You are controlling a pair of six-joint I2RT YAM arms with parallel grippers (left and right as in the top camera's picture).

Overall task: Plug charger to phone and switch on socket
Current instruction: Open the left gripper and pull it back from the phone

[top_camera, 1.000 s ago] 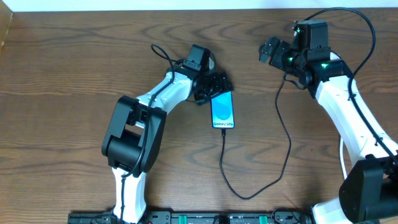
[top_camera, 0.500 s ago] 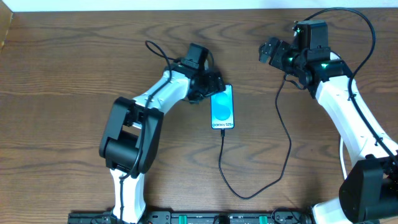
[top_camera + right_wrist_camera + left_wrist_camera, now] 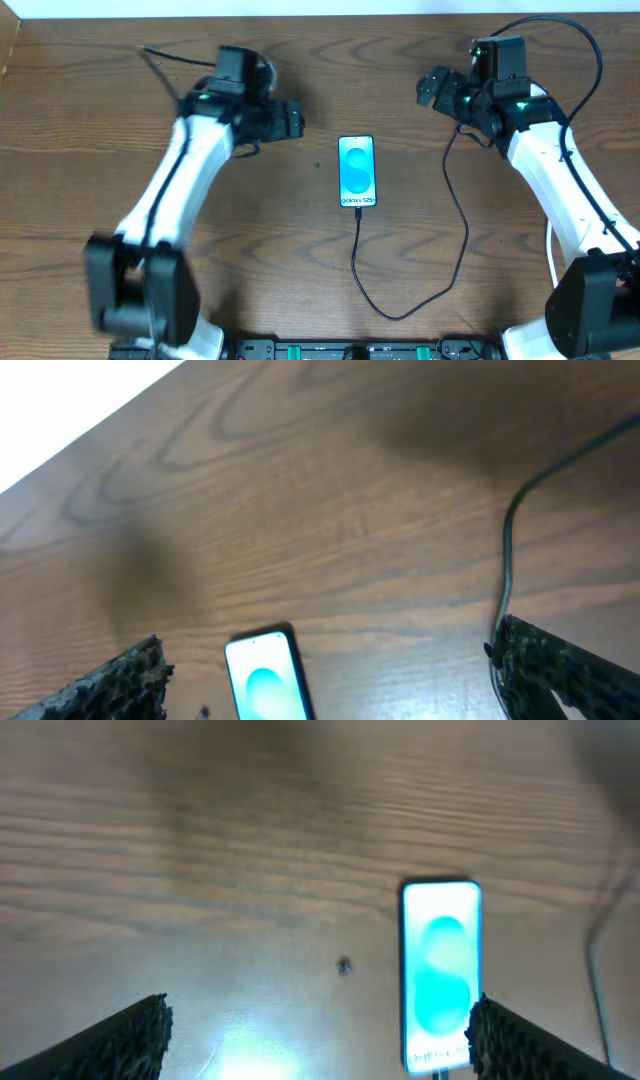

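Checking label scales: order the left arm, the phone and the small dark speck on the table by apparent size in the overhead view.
1. left arm, largest, though it stands nearer the camera
2. phone
3. dark speck, barely a dot

phone [image 3: 358, 171] screen: small white txt nr bottom edge, reads "Galaxy", then "S25", digits unsure

A robotics lab bench: left arm [image 3: 190, 175] and right arm [image 3: 560, 170] mounted at a wood-grain table [image 3: 80, 200].

Left arm [image 3: 185, 165] and right arm [image 3: 560, 175] outstretched, both jaws wide apart, empty.
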